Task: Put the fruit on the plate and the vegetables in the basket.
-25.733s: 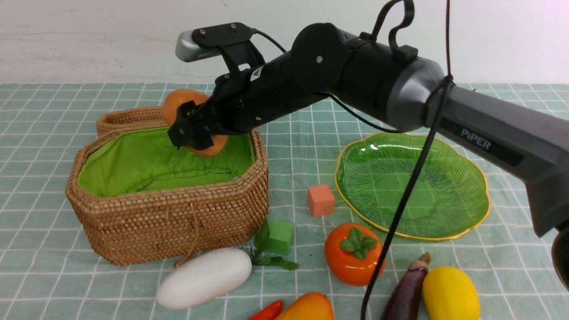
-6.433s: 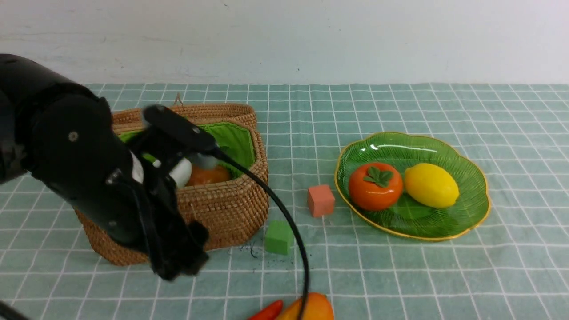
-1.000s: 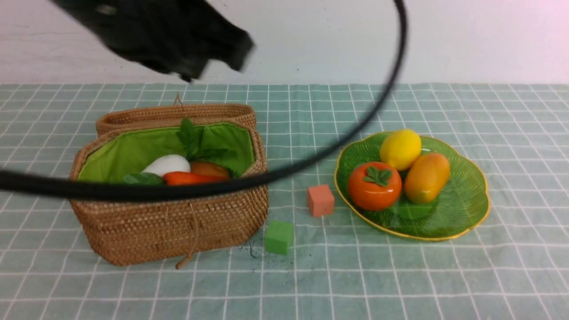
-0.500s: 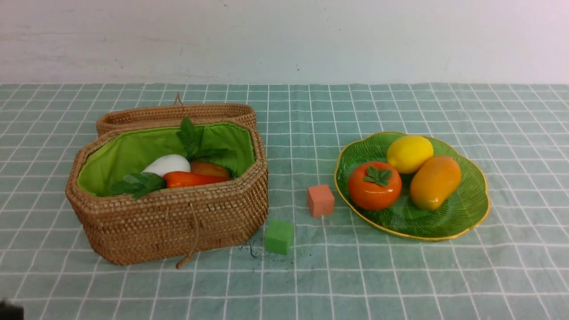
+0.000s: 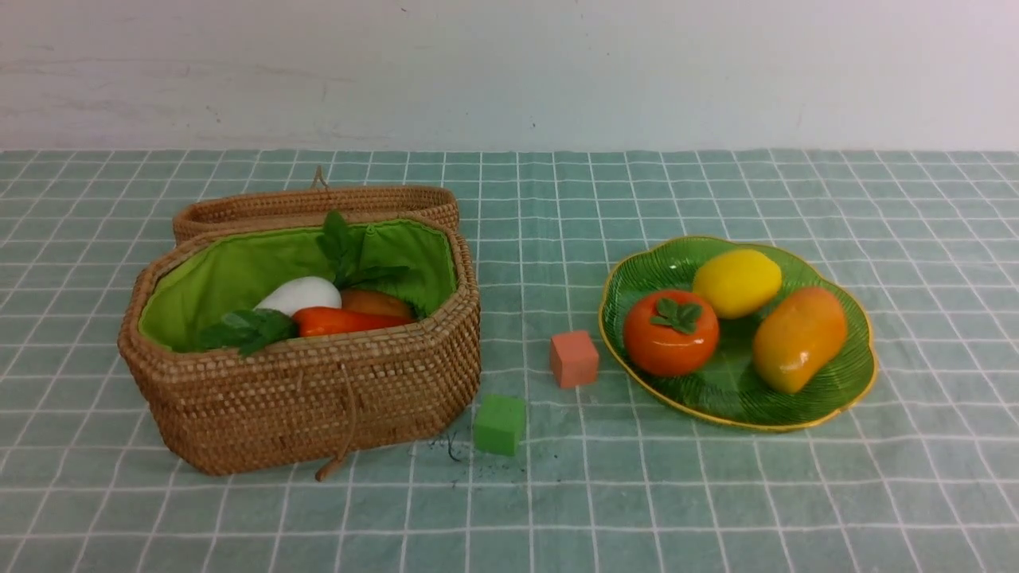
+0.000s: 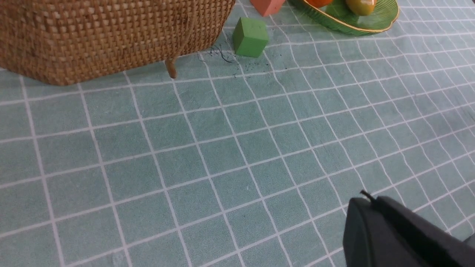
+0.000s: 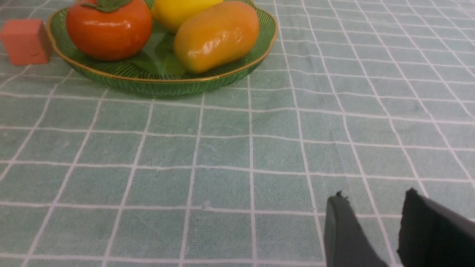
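The green leaf-shaped plate holds all the fruit: an orange-red persimmon, a yellow lemon and a yellow-orange mango. The open wicker basket holds the vegetables I can see: a white radish, a red-orange pepper and a brown-orange potato, with green leaves among them. Neither arm shows in the front view. My left gripper is shut and empty over bare cloth, well short of the basket. My right gripper is open and empty, short of the plate.
A salmon cube sits on the checked cloth between basket and plate. A green cube lies by the basket's front right corner. The basket's lid lies folded back behind it. A string loop hangs down its front.
The arm and cable that crossed the front view earlier are gone. The mango has slid toward the plate's front right and the lemon has shifted a little.
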You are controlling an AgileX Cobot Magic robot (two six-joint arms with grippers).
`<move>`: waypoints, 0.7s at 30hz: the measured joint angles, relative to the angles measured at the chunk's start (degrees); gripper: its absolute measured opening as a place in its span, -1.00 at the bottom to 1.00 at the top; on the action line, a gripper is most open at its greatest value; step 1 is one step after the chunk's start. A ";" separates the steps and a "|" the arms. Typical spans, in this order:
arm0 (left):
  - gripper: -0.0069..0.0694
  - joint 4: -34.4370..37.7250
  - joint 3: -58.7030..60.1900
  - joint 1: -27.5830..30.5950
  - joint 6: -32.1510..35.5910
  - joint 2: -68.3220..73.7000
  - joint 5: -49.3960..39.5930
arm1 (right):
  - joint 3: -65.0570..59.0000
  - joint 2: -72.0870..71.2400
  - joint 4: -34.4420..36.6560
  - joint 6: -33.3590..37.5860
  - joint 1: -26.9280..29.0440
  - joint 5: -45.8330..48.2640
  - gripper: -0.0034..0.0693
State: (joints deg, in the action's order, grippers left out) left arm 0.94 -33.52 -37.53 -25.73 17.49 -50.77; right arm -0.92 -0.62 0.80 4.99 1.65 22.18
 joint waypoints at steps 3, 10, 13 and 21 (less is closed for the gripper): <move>-0.85 -0.23 0.00 0.00 0.00 0.00 0.31 | 0.00 0.00 0.00 0.00 0.00 0.00 -0.24; -0.85 -6.33 0.64 0.09 -0.43 0.00 3.70 | 0.00 0.00 0.00 0.00 0.00 0.00 -0.24; -0.85 -11.04 1.02 2.32 0.11 -0.42 8.85 | 0.00 0.00 0.00 0.00 0.00 0.00 -0.24; -0.85 -8.09 6.51 20.78 12.86 -6.42 22.36 | 0.00 0.00 0.00 0.00 0.00 0.00 -0.24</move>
State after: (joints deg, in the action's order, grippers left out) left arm -7.14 -27.00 -16.75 -12.87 11.07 -28.41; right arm -0.92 -0.62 0.80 4.99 1.65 22.18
